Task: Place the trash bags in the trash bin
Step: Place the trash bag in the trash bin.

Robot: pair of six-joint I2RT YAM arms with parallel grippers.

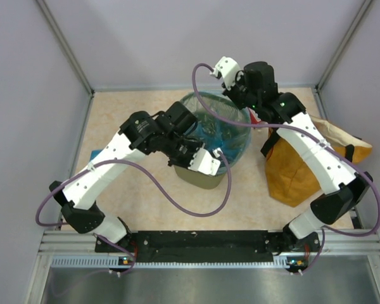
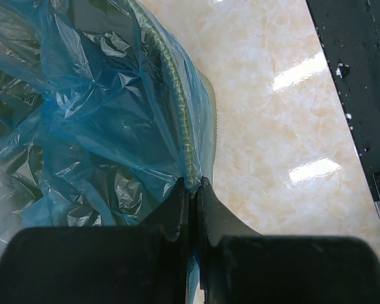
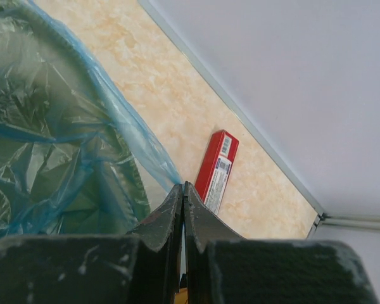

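A big crinkly light-blue trash bag [image 1: 225, 136] lines the olive-green wire-mesh trash bin [image 1: 199, 179] at the middle of the table. My left gripper [image 1: 199, 158] is at the bin's near rim. In the left wrist view it [image 2: 193, 187] is shut on the bag's edge [image 2: 95, 107], right where the film folds over the rim [image 2: 177, 82]. My right gripper [image 1: 244, 101] hangs at the far right rim. In the right wrist view it [image 3: 182, 185] is shut on a stretched strip of the bag [image 3: 139, 142], beside the bin [image 3: 117, 183].
A mustard-orange sack [image 1: 297, 164] stands right of the bin under the right arm. A flat red box [image 3: 216, 170] lies near the back wall. A small light-blue flat piece [image 1: 96, 154] peeks out left of the left arm. The black base rail [image 2: 361, 76] lies close.
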